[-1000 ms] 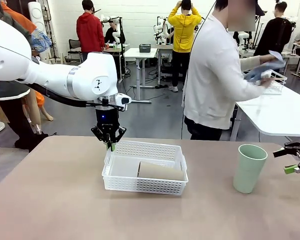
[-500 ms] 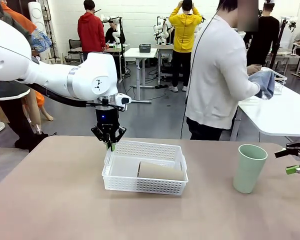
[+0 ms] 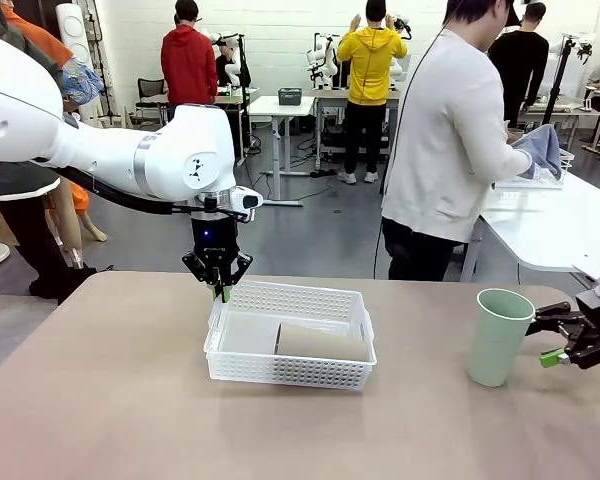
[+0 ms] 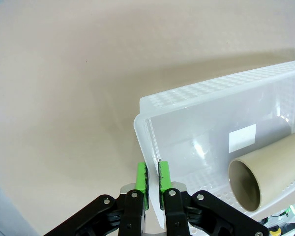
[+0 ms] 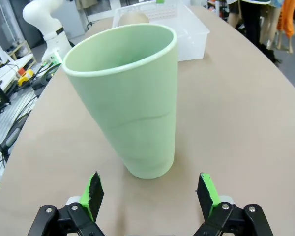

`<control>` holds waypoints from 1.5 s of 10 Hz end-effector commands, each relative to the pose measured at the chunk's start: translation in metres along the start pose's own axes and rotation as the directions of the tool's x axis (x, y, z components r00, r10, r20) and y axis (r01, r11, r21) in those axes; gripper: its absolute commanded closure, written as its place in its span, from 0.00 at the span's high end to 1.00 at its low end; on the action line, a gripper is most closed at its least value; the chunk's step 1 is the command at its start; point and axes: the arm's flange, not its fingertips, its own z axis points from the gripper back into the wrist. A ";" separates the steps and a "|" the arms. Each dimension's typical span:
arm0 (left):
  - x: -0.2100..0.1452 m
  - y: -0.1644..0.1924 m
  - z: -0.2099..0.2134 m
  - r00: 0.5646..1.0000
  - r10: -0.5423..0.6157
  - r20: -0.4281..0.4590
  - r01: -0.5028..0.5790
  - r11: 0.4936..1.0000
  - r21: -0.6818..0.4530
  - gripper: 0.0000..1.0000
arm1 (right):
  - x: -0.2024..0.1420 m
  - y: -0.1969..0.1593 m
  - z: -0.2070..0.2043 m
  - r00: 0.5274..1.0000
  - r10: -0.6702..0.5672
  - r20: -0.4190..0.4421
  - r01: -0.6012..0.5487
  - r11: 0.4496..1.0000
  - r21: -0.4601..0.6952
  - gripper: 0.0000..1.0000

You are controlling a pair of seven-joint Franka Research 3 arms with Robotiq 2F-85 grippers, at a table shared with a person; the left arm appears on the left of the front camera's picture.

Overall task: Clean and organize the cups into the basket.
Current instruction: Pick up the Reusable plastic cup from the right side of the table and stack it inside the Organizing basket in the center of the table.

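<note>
The white mesh basket stands mid-table with one tan cup lying on its side inside. My left gripper is at the basket's far left corner. In the left wrist view its green pads are shut on the basket rim, and the tan cup shows its open mouth. A mint green cup stands upright at the right. My right gripper hangs open just right of it. In the right wrist view the mint cup rises between the spread fingers of the right gripper, untouched.
A person in a white top stands beyond the far edge, turned to a white side table and handling a blue-grey cloth. In the right wrist view the basket lies beyond the mint cup. Bare tabletop spreads left and front.
My right gripper has moved left, close to the mint cup. The person has turned further toward the side table. The left arm and the basket have not moved.
</note>
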 end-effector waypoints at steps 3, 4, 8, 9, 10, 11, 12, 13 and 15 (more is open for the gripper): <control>-0.001 0.000 0.001 1.000 0.002 0.002 -0.002 1.000 -0.001 0.00 | 0.002 -0.013 -0.006 0.992 0.126 0.002 -0.126 0.990 0.064 1.00; -0.001 0.000 0.001 1.000 0.002 0.002 -0.002 1.000 -0.001 0.00 | -0.001 -0.019 -0.013 0.990 0.138 0.022 -0.139 0.987 0.086 1.00; -0.001 0.000 0.001 1.000 0.002 0.002 -0.002 1.000 -0.001 0.00 | -0.009 -0.033 -0.040 0.993 0.091 0.074 -0.103 0.979 0.178 1.00; -0.001 0.000 0.001 1.000 0.002 0.002 -0.002 1.000 -0.001 0.00 | -0.009 -0.034 -0.045 0.992 0.094 0.081 -0.108 0.975 0.194 1.00; -0.001 0.000 0.001 1.000 0.002 0.002 -0.002 1.000 -0.001 0.00 | -0.008 -0.035 -0.049 0.992 0.096 0.084 -0.113 0.969 0.218 1.00; -0.001 0.000 0.001 1.000 0.002 0.002 -0.002 1.000 -0.001 0.00 | -0.006 -0.035 -0.054 0.991 0.103 0.083 -0.119 0.965 0.235 1.00; -0.001 0.000 0.001 1.000 0.002 0.002 -0.002 1.000 -0.001 0.00 | -0.004 -0.035 -0.058 0.991 0.107 0.081 -0.124 0.962 0.244 1.00; -0.001 0.000 0.001 1.000 0.002 0.002 -0.002 1.000 -0.001 0.00 | -0.001 -0.035 -0.064 0.990 0.118 0.080 -0.134 0.958 0.254 1.00; -0.001 0.000 0.001 1.000 0.002 0.002 -0.002 1.000 -0.001 0.00 | 0.007 -0.036 -0.074 0.989 0.135 0.062 -0.146 0.959 0.242 1.00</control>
